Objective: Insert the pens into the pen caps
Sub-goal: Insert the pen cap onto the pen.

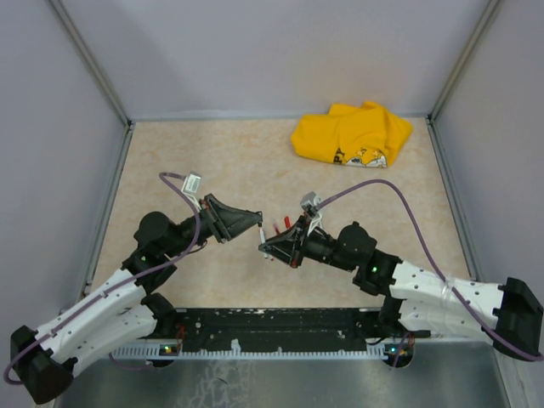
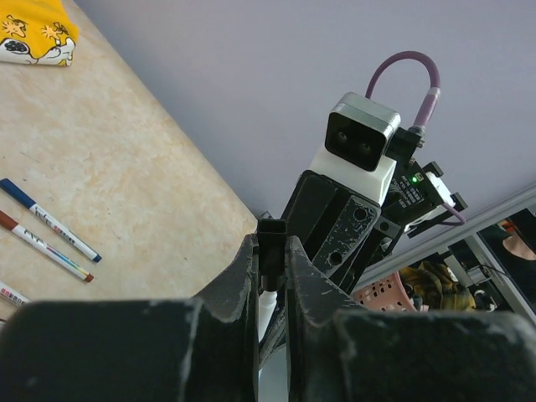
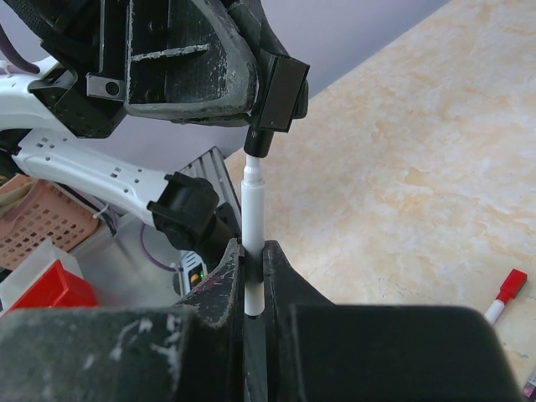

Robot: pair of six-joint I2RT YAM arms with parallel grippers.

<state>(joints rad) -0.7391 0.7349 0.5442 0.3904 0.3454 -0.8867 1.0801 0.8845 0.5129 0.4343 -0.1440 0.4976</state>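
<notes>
So the right claw [image 3: 254,258] is pressed tight on a white pen [image 3: 254,209], pinching it low on the barrel. The pen sticks straight up the middle of the right wrist view. Right above it, the left claw [image 2: 270,261] is clamped on a black cap [image 3: 260,141], gripped between its fingertips with the open end facing down at the pen. The pen's tip is right at the mouth of the cap and the two line up nicely. Honestly I can't tell from these angles whether it's actually gone in or is just touching the rim.

From the overhead camera the two claws meet nose to nose a bit below the centre of the frame, both lifted off the tabletop [image 1: 212,161].

Further out, at the lower right of the right wrist view, a red-capped pen [image 3: 505,293] lies flat on the tabletop. Over at the left edge of the left wrist view there's a blue-tipped pen [image 2: 50,223] and a reddish-tipped pen [image 2: 46,249] lying side by side, close together and roughly parallel. A sliver of another pen pokes in below them.

Way off at the upper right of the overhead shot, a crumpled yellow cloth [image 1: 353,134] with a cartoon print sits near the back wall, well apart from the claws.
</notes>
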